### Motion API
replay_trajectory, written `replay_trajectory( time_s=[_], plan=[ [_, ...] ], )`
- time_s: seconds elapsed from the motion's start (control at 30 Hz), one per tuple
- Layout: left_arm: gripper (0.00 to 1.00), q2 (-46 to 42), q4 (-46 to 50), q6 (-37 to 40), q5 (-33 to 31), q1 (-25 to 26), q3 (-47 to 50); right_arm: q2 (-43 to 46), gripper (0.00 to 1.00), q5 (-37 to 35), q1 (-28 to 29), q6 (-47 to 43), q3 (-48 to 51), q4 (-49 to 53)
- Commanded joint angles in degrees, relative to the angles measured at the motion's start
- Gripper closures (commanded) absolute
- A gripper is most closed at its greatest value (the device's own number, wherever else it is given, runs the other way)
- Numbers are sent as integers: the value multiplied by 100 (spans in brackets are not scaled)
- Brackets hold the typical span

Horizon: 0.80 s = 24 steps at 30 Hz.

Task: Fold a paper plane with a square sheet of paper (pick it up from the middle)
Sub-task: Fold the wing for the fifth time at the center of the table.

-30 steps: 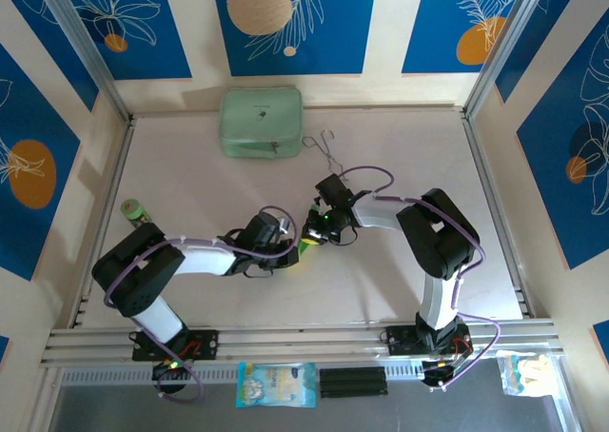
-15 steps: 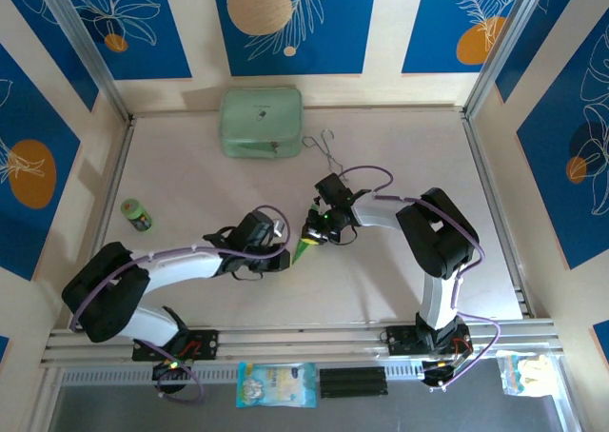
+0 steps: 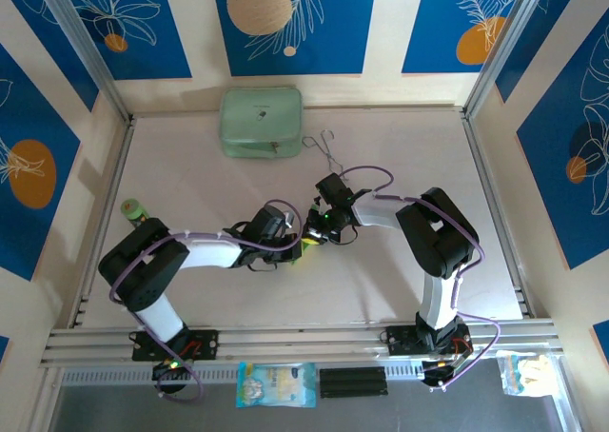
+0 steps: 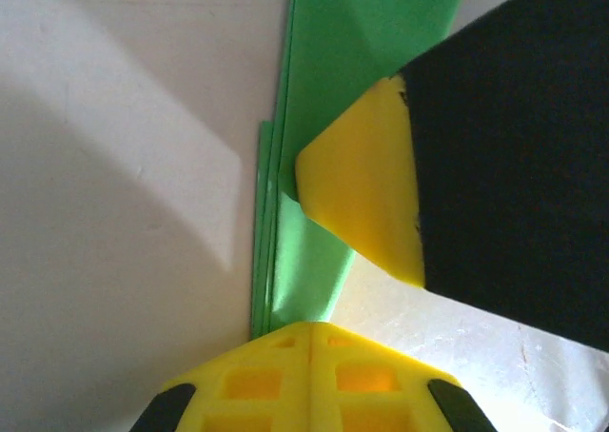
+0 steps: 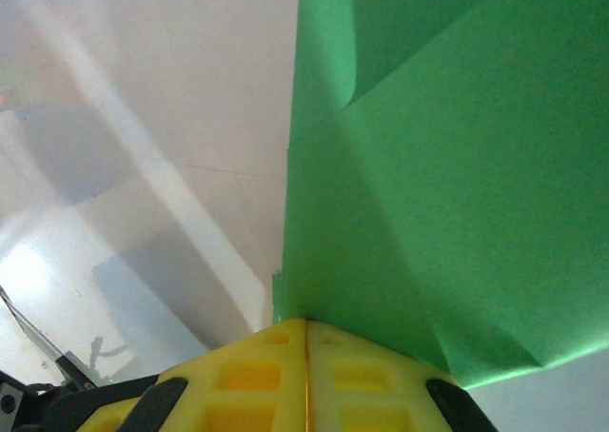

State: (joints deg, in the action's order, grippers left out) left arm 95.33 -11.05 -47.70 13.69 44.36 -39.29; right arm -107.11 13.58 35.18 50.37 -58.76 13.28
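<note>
The square sheet of paper [image 4: 333, 80] is bright green and folded into several layers with a diagonal crease [image 5: 447, 185]. It lies flat mid-table, and a sliver of it [image 3: 304, 245] shows between the two grippers. My left gripper [image 4: 309, 329] is shut, its tips pressing on the lower layered edge. My right gripper [image 5: 306, 325] is shut on the same paper from the other side. One yellow fingertip of the right gripper [image 4: 366, 199] presses the paper just ahead of my left fingers. From above, the left gripper [image 3: 289, 241] and right gripper [image 3: 313, 228] almost touch.
A pale mint case [image 3: 261, 122] lies at the back of the table, with thin wire tongs [image 3: 324, 148] to its right. A small green can [image 3: 132, 207] stands at the left edge. Packets [image 3: 276, 384] lie below the front rail.
The left arm swung out low to the left and came back, its gripper ending a little further right, closer to the right gripper. Less green paper shows from above. The right arm held still.
</note>
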Motion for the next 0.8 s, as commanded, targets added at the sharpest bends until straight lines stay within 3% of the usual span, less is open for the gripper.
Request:
replay_trajectory(
  time_s=[0.0, 0.37, 0.77],
  plan=[
    [100, 139, -49, -33, -204, -45, -133, -114, 92, -12, -46, -135, 68, 191],
    [100, 265, 203, -397, -143, -42, 149, 192, 92, -159, -446, -1531, -338, 182],
    [100, 267, 226, -424, -43, -39, 114, -80, 91, -92, -826, -1825, -535, 173]
  ],
)
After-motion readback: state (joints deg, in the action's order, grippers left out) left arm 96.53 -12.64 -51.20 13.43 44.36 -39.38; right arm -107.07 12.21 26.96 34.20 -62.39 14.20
